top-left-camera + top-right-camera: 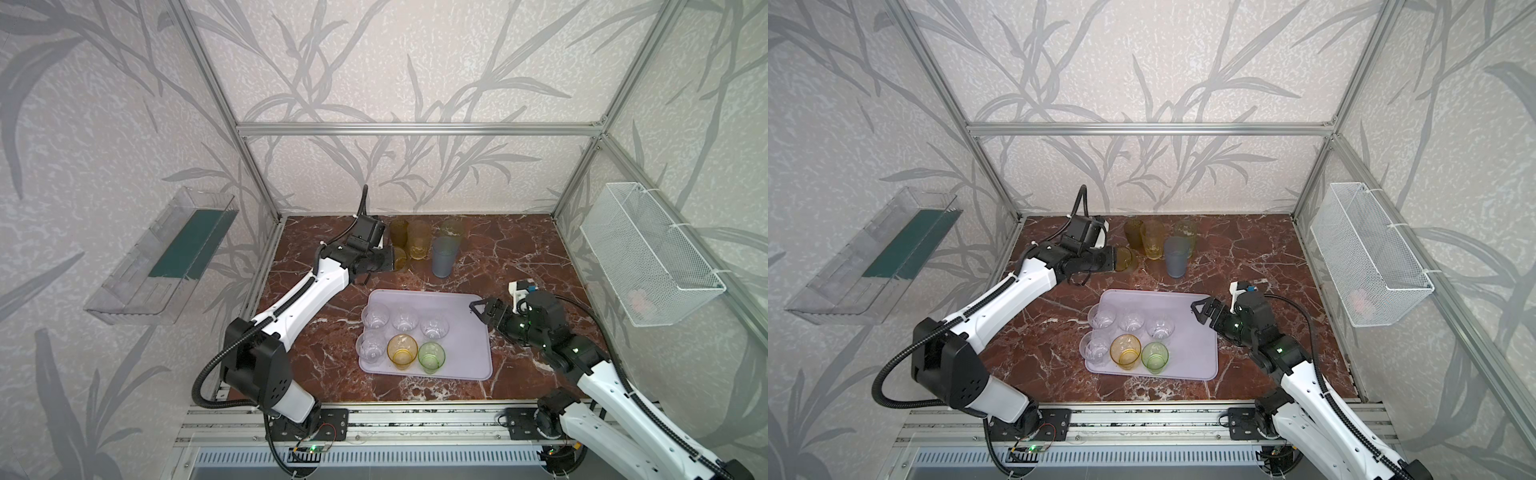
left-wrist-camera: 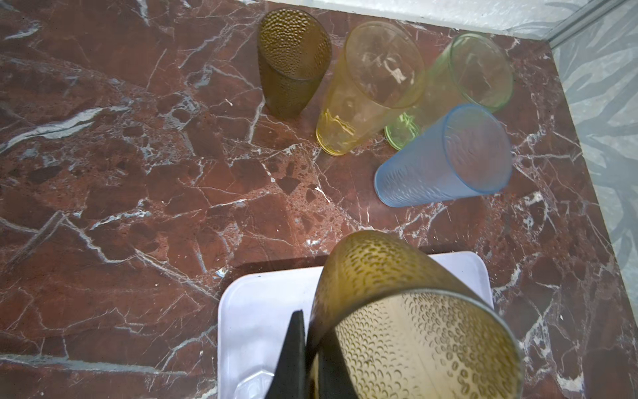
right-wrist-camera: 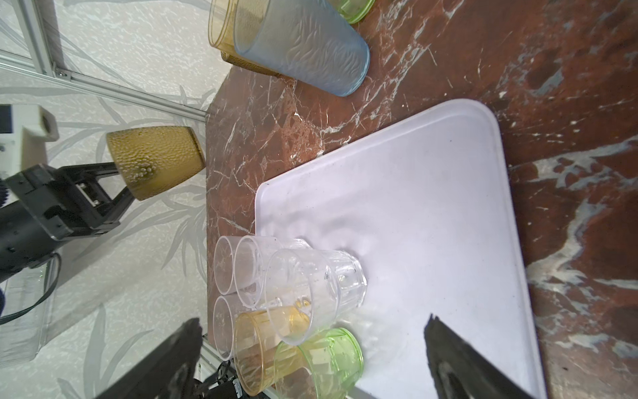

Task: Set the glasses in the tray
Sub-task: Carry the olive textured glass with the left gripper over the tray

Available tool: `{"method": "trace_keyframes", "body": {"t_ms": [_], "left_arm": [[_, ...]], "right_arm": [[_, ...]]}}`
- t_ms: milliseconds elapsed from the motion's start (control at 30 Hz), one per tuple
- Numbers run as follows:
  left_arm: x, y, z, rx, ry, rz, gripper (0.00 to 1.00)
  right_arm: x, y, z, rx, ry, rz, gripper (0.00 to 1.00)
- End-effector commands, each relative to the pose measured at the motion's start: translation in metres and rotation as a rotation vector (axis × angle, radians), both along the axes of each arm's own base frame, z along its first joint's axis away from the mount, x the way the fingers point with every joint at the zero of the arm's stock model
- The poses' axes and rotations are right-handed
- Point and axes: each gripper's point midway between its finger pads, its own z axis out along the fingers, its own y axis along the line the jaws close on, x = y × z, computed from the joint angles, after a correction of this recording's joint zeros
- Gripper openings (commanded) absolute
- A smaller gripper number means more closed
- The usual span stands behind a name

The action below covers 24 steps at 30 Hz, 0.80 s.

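Here, olive-brown glass (image 3: 158, 160), rim in left claw (image 3: 122, 183)

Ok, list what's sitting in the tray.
In the tray: four clear glasses, one amber glass, one green glass, all upright. The right claw covers one corner.

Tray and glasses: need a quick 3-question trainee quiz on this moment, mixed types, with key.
1. How many glasses stand in the tray?
2. True or false: the right gripper is open and empty.
3. The olive-brown glass in the left gripper is: A standing in the tray, B held above the table, C lying on the table.

Key: 1 six; 2 true; 3 B.
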Motion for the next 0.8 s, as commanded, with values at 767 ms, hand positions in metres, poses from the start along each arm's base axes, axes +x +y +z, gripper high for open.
{"method": "trace_keyframes", "body": {"t_ms": [767], "left_arm": [[-0.114, -0.063, 0.028, 0.082, -0.042, -0.183, 0.0]], "right_arm": [[-0.017, -0.001, 0.026, 0.067, -0.132, 0.069, 0.99]]}}
